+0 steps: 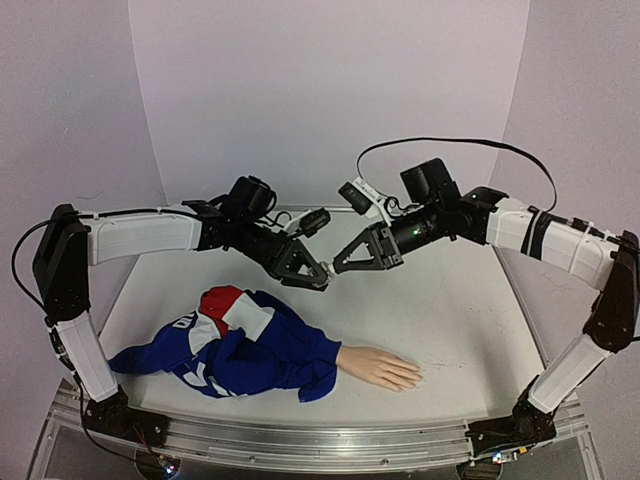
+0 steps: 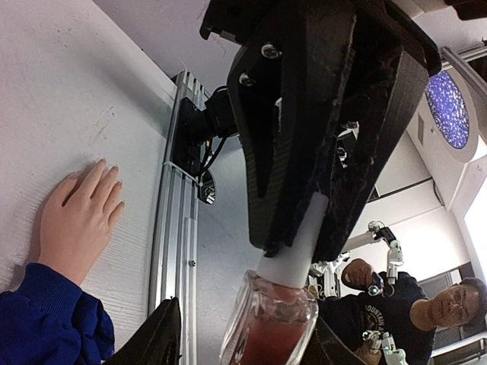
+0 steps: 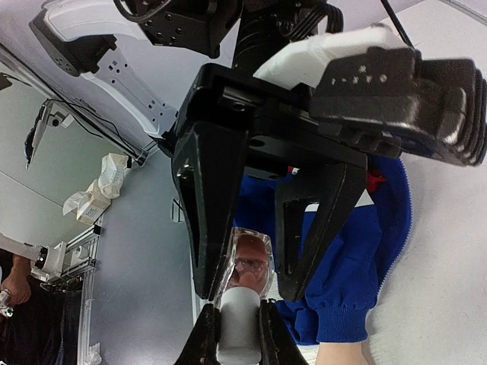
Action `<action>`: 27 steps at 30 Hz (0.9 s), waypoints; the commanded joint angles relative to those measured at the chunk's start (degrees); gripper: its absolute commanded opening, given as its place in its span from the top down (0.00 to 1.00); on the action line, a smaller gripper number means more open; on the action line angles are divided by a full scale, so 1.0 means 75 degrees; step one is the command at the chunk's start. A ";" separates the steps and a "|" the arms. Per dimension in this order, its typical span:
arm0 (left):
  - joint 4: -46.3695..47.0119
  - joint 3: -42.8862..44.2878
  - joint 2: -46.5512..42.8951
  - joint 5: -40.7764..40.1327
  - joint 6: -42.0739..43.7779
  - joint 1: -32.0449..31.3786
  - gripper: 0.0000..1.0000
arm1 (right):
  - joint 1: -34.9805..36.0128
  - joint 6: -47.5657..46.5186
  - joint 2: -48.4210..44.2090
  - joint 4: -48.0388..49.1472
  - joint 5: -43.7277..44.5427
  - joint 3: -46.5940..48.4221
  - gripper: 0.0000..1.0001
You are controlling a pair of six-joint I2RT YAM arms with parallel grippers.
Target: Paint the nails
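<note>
The nails are borne at the fingertips of a beige mannequin hand. It is laid palm down close to the near edge of the bench, a little right of its middle, with the fingers pointed toward the right edge. From above the nails are too small to be made out. In the left wrist view they blend with the skin tone, and no colour on them can be told. The wrist is covered by a blue sleeve with white and red patches, bunched toward the near left corner. Above the middle of the bench a small polish bottle of pinkish liquid is clenched by the left gripper, its lower part cut off by the frame. Its white cap is grasped by the right gripper, whose jaws partly hide it.
</note>
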 commanded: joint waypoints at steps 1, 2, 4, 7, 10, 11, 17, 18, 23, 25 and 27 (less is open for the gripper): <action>0.0250 0.0323 -0.0213 0.0389 0.0175 -0.0014 0.56 | 0.0077 -0.0331 0.0015 -0.0185 -0.0379 0.0425 1.00; 0.0251 0.0315 -0.0224 0.0423 0.0184 -0.0014 0.58 | 0.0083 -0.0325 0.0015 -0.0228 -0.0356 0.0425 1.00; 0.0251 0.0306 -0.0225 0.0472 0.0190 -0.0034 0.61 | 0.0089 -0.0329 0.0013 -0.0315 -0.0335 0.0425 1.00; 0.0256 0.0333 -0.0205 0.0550 0.0190 -0.0077 0.63 | 0.0132 -0.0619 0.0091 -0.0507 -0.0329 0.0539 1.00; 0.0251 0.0341 -0.0177 0.0576 0.0190 -0.0113 0.68 | 0.0158 -0.0721 0.0155 -0.0681 -0.0265 0.0627 1.00; 0.0251 0.0346 -0.0173 0.0573 0.0190 -0.0128 0.68 | 0.0159 -0.0742 0.0166 -0.0707 -0.0264 0.0645 1.00; 0.0251 0.0338 -0.0202 0.0537 0.0249 -0.0150 0.86 | 0.0159 -0.0872 0.0221 -0.0797 -0.0101 0.0710 1.00; 0.0262 0.0316 -0.0233 0.0447 0.0284 -0.0154 0.92 | 0.0159 -0.0872 0.0218 -0.0788 -0.0046 0.0727 1.00; 0.0247 0.0096 -0.0718 -0.0524 0.0667 -0.0144 1.00 | 0.0159 -0.0591 0.0118 -0.0694 0.1042 0.0676 0.72; 0.0205 -0.0101 -0.1017 -0.1321 0.0952 -0.0145 1.00 | 0.0159 -0.0072 -0.0094 -0.0325 0.1861 0.0496 0.45; 0.0148 -0.0346 -0.1427 -0.2424 0.1401 -0.0150 1.00 | 0.0160 0.0675 -0.0349 0.0156 0.2823 0.0222 0.21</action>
